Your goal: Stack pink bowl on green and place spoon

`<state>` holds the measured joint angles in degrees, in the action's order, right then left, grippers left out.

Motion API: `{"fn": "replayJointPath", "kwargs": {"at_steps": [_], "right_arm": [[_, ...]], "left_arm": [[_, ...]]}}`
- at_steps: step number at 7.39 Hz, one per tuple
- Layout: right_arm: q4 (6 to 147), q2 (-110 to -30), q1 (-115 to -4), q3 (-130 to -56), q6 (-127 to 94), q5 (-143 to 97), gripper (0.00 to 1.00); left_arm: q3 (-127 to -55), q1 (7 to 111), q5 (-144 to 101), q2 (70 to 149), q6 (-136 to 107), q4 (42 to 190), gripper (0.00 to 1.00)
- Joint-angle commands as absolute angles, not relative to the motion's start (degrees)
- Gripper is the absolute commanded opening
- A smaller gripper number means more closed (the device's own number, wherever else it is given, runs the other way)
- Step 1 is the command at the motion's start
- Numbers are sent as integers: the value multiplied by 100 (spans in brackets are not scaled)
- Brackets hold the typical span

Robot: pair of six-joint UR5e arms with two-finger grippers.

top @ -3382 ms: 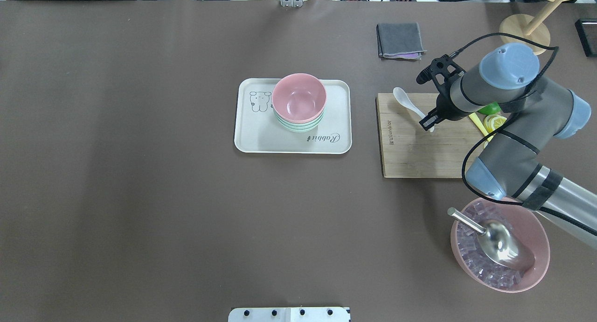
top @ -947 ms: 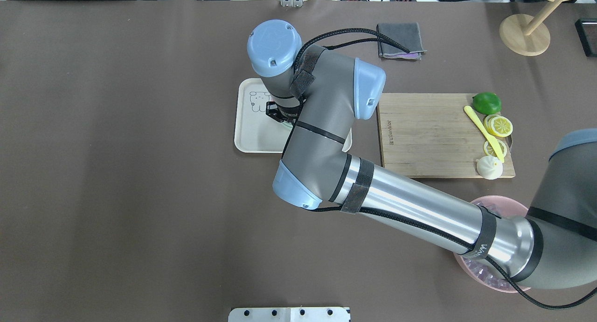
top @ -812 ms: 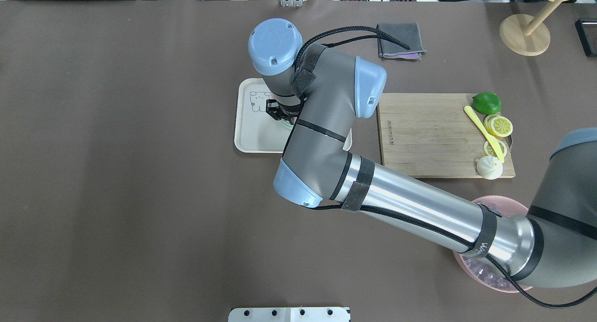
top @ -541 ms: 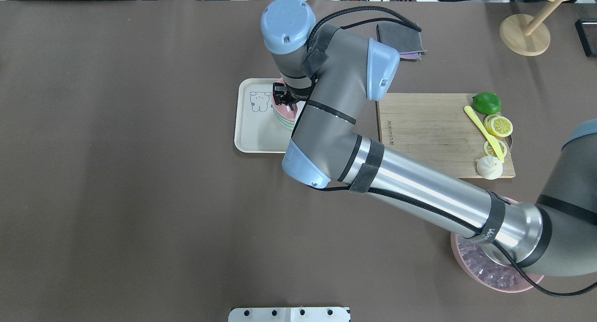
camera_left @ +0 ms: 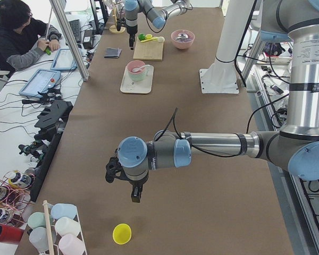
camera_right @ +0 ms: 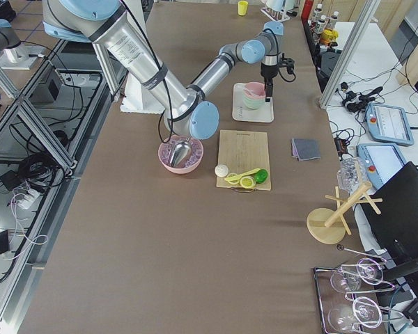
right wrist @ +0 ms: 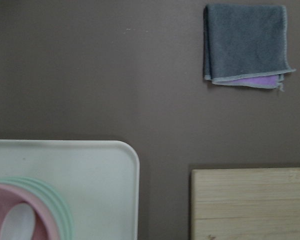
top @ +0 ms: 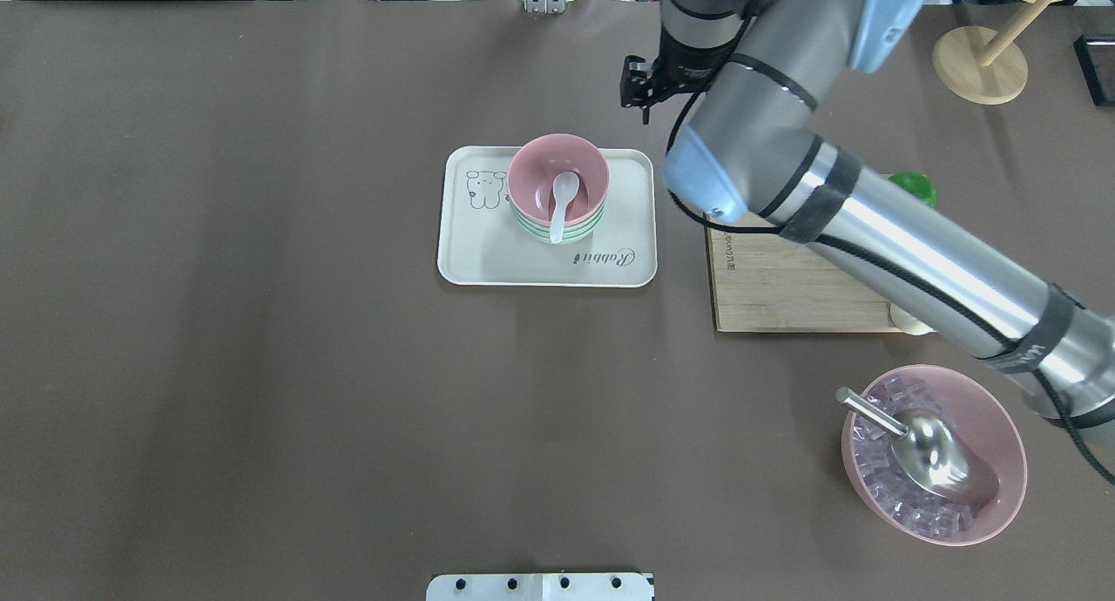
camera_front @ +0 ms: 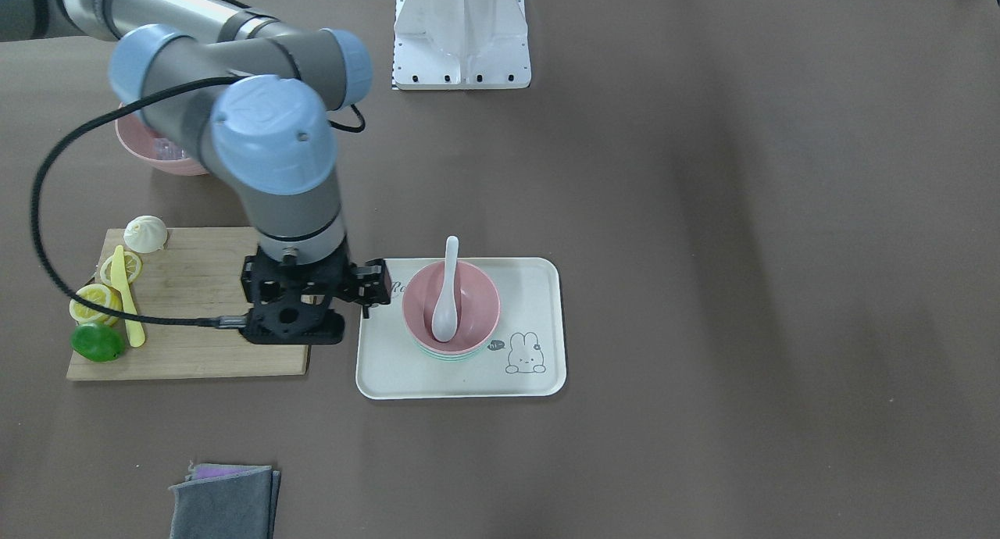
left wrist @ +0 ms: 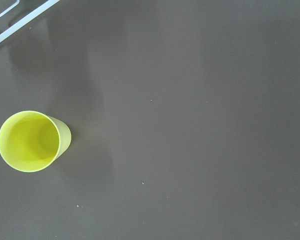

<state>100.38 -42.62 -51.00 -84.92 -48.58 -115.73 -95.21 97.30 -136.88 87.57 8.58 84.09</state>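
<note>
The pink bowl [top: 531,178] sits stacked on the green bowl [top: 557,235] on the cream tray [top: 488,253]. The white spoon [top: 562,202] lies in the pink bowl with its handle over the near rim; it also shows in the front view [camera_front: 447,297]. My right gripper [top: 636,91] is open and empty, raised above the table beyond the tray's far right corner. The right wrist view shows the tray corner [right wrist: 90,170] and the bowl rims [right wrist: 20,200]. My left gripper [camera_left: 134,195] hangs over bare table far to the left; I cannot tell whether it is open.
A wooden cutting board [top: 784,279] with a lime [top: 913,185], lemon slices and a bun lies right of the tray. A grey cloth [right wrist: 245,45] lies beyond it. A pink bowl of ice with a metal scoop [top: 932,453] stands front right. A yellow cup [left wrist: 27,141] stands below my left gripper.
My right gripper carried the spoon from the cutting board to the pink bowl, let it go there, and has moved up and away to the back right.
</note>
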Motion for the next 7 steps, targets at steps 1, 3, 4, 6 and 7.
{"fn": "replayJointPath", "kwargs": {"at_steps": [1,3,4,6,7], "right_arm": [[9424,-5427,-6086,-8920,-3698,-12546,100],[9431,-6454,-6834,-9419,-2764,-12709,100],[9431,-7025,-7256,-9605,-2194,-12857,100],[9449,-8011,-8073,-9677,-858,-12972,100],[9431,-8390,-8451,-9677,-522,-12981,100]], "left_arm": [[-9826,9660,-13614,8780,466,8402,98],[-9966,9406,-13614,8842,-96,8411,98],[-9993,9387,-13614,8798,-71,8420,99],[-9827,9387,-13605,8771,-70,8402,98],[-9852,9387,-13605,8789,-62,8411,98]]}}
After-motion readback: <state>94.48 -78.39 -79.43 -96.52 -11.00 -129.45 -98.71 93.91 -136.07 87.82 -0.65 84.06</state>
